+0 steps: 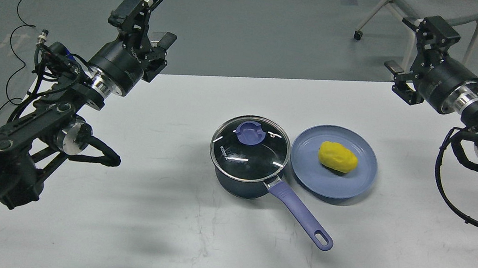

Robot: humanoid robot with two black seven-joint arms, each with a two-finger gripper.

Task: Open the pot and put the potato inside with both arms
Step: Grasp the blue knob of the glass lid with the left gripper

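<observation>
Both black two-finger grippers are held wide and empty: the left gripper [151, 19] upper left, the right gripper [404, 47] upper right. At frame centre the dark navy saucepan [241, 182] is closed by a glass lid [250, 149], probably slippery and breakable, best pinched at its lavender knob [250, 133]. The lumpy yellow toy potato [337, 157], likely light, lies on the shallow blue plate [308, 174] just right.

A pot [246, 172] is seen mid-surface [159, 235], closed by a glass lid [250, 148] with a lavender knob [250, 132]; its handle [301, 216] is pointed toward the near right. A potato [337, 157] is laid on a blue plate [304, 171] just right of the pot. The left pincer [157, 20] and right pincer [412, 48] are held open and empty above the far corners, well apart from both.
</observation>
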